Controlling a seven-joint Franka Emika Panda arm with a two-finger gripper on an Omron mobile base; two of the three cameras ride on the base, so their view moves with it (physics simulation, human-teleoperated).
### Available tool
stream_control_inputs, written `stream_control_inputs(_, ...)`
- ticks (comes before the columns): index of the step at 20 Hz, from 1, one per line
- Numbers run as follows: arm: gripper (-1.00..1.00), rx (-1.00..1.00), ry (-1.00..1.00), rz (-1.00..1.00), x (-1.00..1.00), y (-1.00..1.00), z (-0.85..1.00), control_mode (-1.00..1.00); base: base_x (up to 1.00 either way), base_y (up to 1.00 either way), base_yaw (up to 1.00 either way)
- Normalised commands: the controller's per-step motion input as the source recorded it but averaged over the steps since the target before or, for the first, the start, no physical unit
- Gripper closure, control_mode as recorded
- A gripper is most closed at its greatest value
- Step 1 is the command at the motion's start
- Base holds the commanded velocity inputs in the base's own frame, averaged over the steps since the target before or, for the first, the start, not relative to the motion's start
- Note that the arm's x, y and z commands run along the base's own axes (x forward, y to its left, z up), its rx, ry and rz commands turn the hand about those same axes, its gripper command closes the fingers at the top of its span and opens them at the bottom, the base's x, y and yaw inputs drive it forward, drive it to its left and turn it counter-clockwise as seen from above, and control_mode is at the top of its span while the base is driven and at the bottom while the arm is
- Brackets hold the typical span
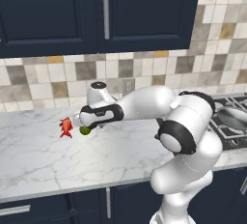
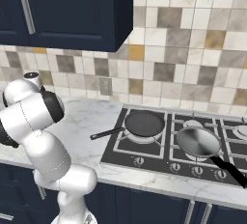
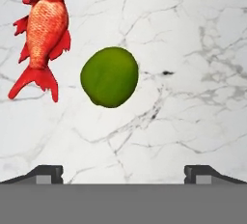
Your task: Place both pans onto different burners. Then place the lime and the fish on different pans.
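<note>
Both pans (image 2: 144, 122) (image 2: 198, 141) sat on separate burners, and the gripper (image 3: 123, 172) hovered with jaws spread above the lime (image 3: 110, 77), just beside the fish (image 3: 42, 39).

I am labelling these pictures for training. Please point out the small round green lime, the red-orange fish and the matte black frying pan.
small round green lime (image 3: 110, 77), hand view, middle of its skin.
red-orange fish (image 3: 45, 27), hand view, middle of its body.
matte black frying pan (image 2: 144, 122), right base view, middle of its bowl.

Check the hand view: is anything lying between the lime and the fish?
No. The lime and fish lie side by side, apart, with only bare marble counter in the narrow gap.
</note>
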Motion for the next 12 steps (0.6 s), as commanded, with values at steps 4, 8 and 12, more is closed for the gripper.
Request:
stream_control_inputs(4, -1.0, 0.0, -0.06, 0.0, 0.18, 0.14, -0.17, -1.0, 0.0, 0.0, 0.0)
stream_control_inputs(8, -1.0, 0.0, -0.06, 0.0, 0.19, 0.1, -0.09, -1.0, 0.0, 0.0, 0.0)
stream_control_inputs(12, -1.0, 0.0, -0.04, 0.0, 0.16, 0.07, -0.11, -1.0, 0.0, 0.0, 0.0)
